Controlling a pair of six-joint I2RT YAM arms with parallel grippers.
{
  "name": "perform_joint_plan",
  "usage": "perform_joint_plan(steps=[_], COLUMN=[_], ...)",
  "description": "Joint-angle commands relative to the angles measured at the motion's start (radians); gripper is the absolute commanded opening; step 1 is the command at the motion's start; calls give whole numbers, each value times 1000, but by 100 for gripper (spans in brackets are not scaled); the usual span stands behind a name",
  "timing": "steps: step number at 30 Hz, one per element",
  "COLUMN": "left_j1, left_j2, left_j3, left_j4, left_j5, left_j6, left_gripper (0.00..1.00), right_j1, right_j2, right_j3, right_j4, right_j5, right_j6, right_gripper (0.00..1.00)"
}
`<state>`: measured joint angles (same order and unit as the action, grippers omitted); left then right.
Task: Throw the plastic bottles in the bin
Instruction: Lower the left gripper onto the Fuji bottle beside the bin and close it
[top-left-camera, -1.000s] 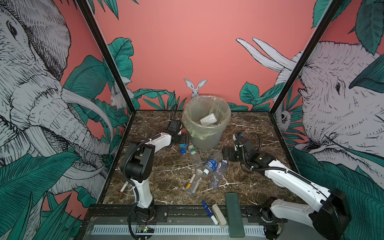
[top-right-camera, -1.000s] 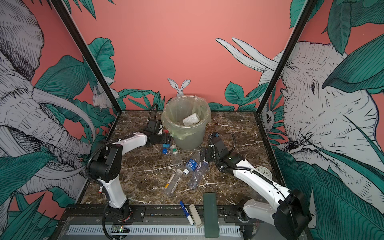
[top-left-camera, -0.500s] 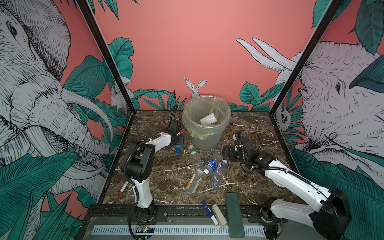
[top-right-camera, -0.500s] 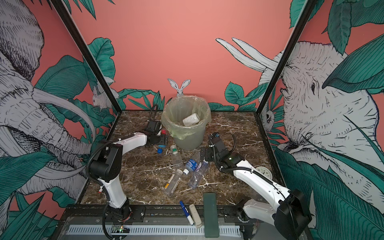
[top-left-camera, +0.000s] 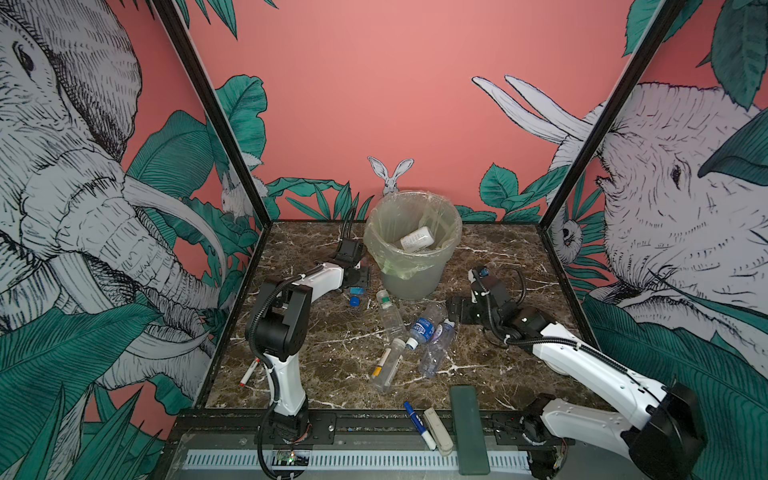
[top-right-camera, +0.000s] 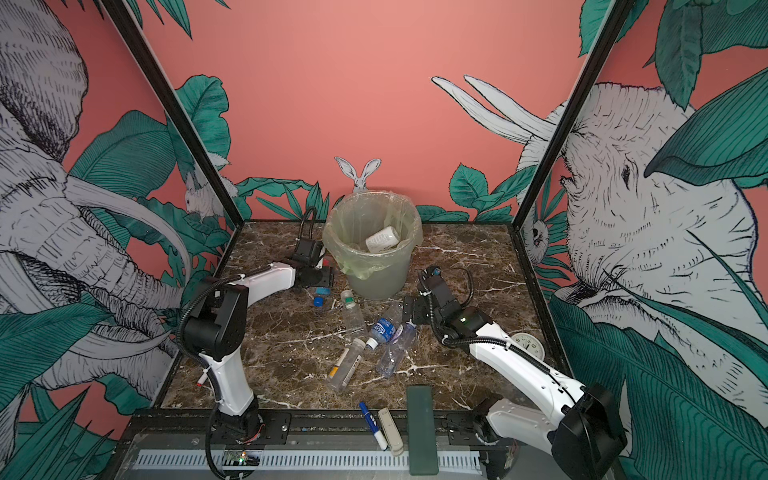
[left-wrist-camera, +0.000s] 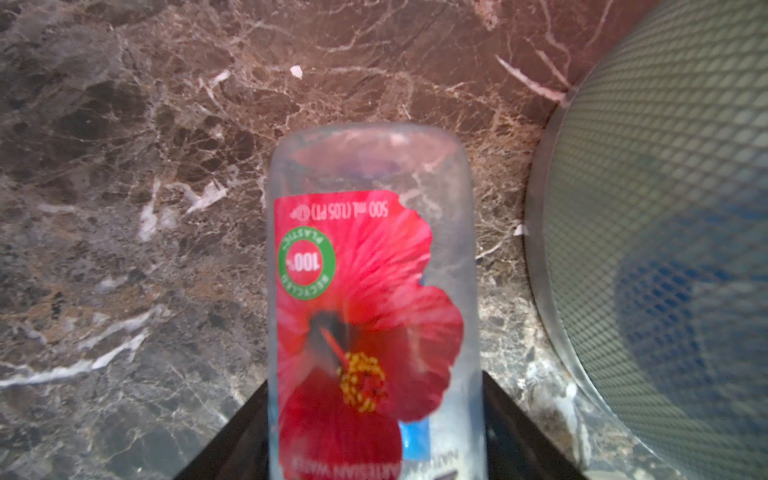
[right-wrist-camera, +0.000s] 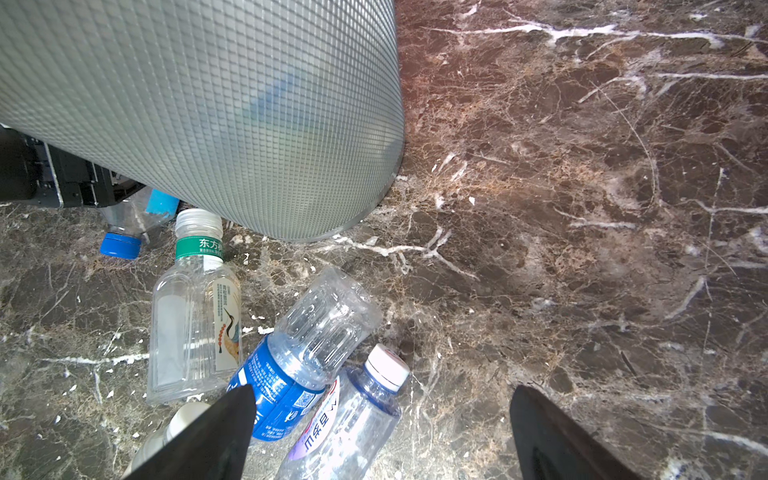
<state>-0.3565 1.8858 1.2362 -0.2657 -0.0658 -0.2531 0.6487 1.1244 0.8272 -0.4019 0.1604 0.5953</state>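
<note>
One plastic bottle (left-wrist-camera: 370, 270), clear with a red hibiscus label, lies between the fingers (left-wrist-camera: 511, 449) of the left gripper (left-wrist-camera: 374, 378). The jaws stand against both flanks of its labelled body, so I judge it gripped; whether it is clear of the marble table (left-wrist-camera: 124, 208) I cannot tell. Its base points out past the fingertips, and the bin (left-wrist-camera: 665, 208) wall stands just off to one side of them.

Empty and thin-walled, it should be light, slick and easily crushed. A gentle hold across the label looks right. The tall bin rim is the obstacle, and any lift must clear it.

The right gripper (right-wrist-camera: 383, 390) is spread wide and holds nothing. Just ahead of its fingers lie a blue-labelled bottle (right-wrist-camera: 282, 374), a white-capped bottle (right-wrist-camera: 357, 419) and a green-collared bottle (right-wrist-camera: 191, 324), touching or overlapping, so taking one may drag another.
</note>
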Motion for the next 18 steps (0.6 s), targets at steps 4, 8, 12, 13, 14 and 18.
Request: perform_joint_plan(steps=[4,8,12,13,14,18], left_j1=[5,5,5,5,5,5], left_j2=[6,5,-11,-25,-41,-122], left_j3=[33,26,14,3,-10,-80], left_j4=[-47,-42,-43,-36,-30,1], left_j5=[-16,-13,-17,-20,-22,-25], left_j6=[2,-1,-6,-9,-12,-24], left_gripper=[71,71,63,61,59,56], right_j1=[8,8,8,7,8,7], right_j2=[4,3,0,1,0,10], right_j3=[34,47,47,45,43,35], right_j4=[-19,-34,-30,-27,-24,-12], right_j5=[8,14,12,12,11,5], right_j6=[-8,-18,-18,-18,-17,-12], right_gripper=[98,99,98,99,98,99])
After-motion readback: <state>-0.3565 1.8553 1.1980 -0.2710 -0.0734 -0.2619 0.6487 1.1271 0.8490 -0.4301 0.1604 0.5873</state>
